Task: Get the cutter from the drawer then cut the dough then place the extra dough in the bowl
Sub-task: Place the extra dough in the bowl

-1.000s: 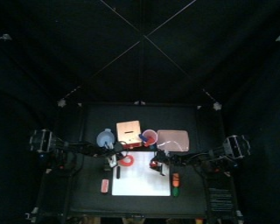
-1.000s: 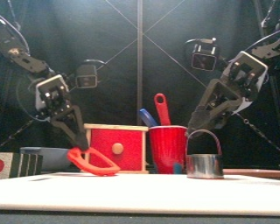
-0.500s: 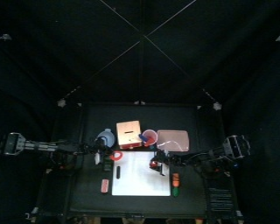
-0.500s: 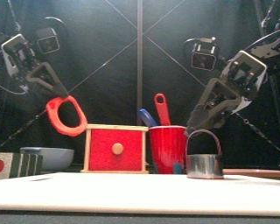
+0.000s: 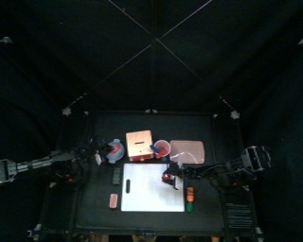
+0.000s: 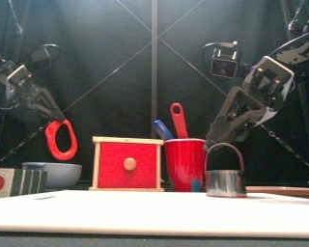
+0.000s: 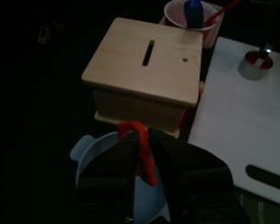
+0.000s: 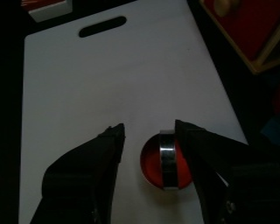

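The left gripper (image 6: 49,121) was pinching the dough ring (image 7: 140,150) by its upper edge, and the ring hung on edge below the jaws. A second before, the ring was low, just in front of the wooden box (image 6: 127,164). Half a second before, it had been lifted high. At this inspection it had swung out and come partway down, and it hung over the bowl (image 6: 61,175) without touching it. The bowl stood at 10 o'clock from the white board (image 5: 144,189) and at 9 o'clock from the box. In my judgement the carry was nearly finished and only the release into the bowl remained.

The right gripper (image 8: 149,131) had not shifted. Its jaws stood spread on either side of the cutter (image 8: 166,159), which sat upright at about 2 o'clock on the board. Contact with the cutter could not be confirmed.

The views showed different things. Both wrist views showed red dough (image 8: 150,163) inside the cutter's rim, which the front view hid behind the metal wall. The left wrist view confirmed the ring was directly above the bowl's opening, whereas the front view alone gave its height. The top view alone showed the pink tray (image 5: 187,149) at 3 o'clock from the box. The red cup (image 6: 185,164) stood between the box and the cutter.
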You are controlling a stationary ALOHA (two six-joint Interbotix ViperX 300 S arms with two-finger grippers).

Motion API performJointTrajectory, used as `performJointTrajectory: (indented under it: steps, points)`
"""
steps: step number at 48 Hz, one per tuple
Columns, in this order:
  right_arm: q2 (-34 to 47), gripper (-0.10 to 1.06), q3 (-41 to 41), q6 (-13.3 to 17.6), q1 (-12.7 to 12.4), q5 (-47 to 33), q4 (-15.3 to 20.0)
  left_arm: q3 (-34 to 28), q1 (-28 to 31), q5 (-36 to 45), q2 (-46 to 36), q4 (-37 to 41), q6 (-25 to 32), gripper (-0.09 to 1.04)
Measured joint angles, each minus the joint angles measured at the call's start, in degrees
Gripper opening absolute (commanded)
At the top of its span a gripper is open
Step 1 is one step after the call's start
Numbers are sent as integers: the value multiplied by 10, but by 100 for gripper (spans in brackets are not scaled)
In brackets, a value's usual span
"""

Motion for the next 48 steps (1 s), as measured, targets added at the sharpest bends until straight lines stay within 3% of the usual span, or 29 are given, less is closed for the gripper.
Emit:
performJointTrajectory:
  steps: [6,13,29,48]
  points:
    - [0,85,0,-1,-1,4,0,3,-1,-3,18,10,-2,84]
    - [0,85,0,-1,-2,4,0,2,1,-7,26,29,1,85]
    - [8,85,0,0,-3,4,0,16,1,-9,28,185,12,85]
    - [15,85,-1,-1,-3,4,0,22,0,-6,28,308,13,86]
